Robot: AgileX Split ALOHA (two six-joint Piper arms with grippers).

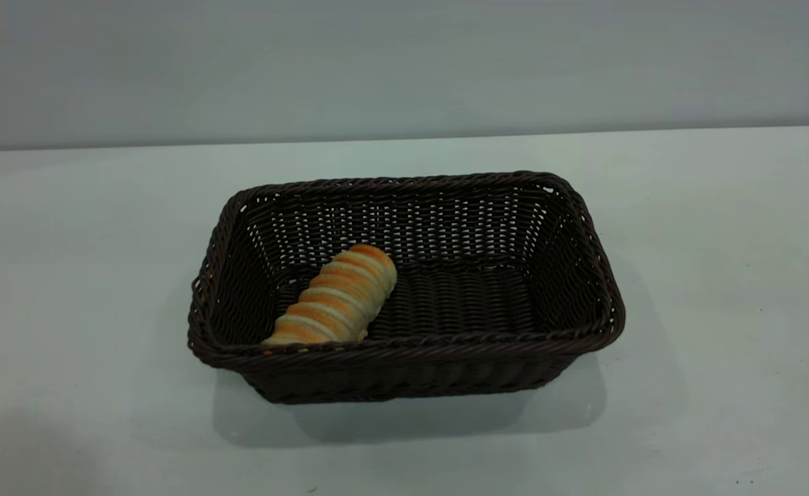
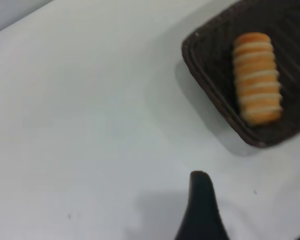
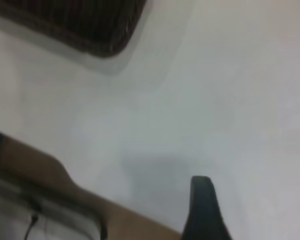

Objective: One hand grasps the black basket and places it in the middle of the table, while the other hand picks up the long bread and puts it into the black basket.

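Left wrist view gives us one dark finger (image 2: 202, 205) of the left gripper above the bare table (image 2: 90, 125), apart from the basket (image 2: 210, 85); we cannot tell how wide it stands, and it holds nothing we can see. Our right gripper shows one finger (image 3: 204, 210) too, spread unclear, near the table edge. From outside, the basket sits mid-table with the bread (image 1: 335, 296) lying slantwise inside its left half.

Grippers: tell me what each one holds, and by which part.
Nothing is held. The bread lies loose in the basket on the table; the left gripper and right gripper are both off it, over bare table.
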